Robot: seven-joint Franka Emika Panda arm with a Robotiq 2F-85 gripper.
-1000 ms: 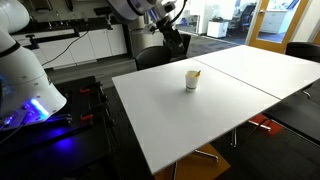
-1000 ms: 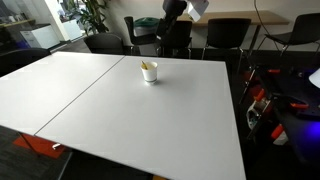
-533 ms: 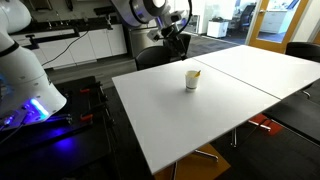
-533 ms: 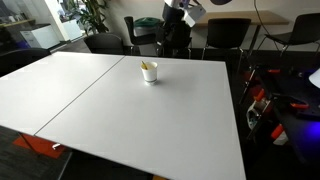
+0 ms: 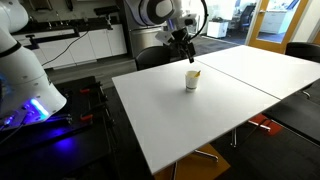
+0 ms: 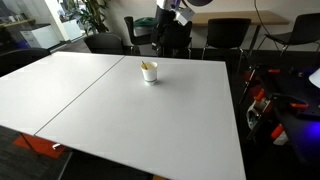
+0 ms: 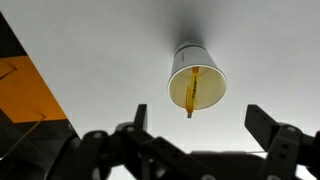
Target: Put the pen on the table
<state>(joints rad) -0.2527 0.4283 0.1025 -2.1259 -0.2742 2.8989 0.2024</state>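
Your claw [image 7: 200, 128] hangs wide open and empty above the table [image 7: 90, 50], right over the white cup [image 7: 184, 55], where the pen [image 7: 193, 90] sits tilted inside, one end poking past the rim.

Pen [image 7: 192, 92] in cup [image 7: 180, 62], cup on table [image 5: 200, 115], claw [image 5: 187, 53] above cup, chairs [image 6: 226, 36] beyond table.

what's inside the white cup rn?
Only the pen, leaning inside the white cup with one end poking past the rim. The wrist view shows nothing else in there. The strip of cup floor directly under the pen is covered.
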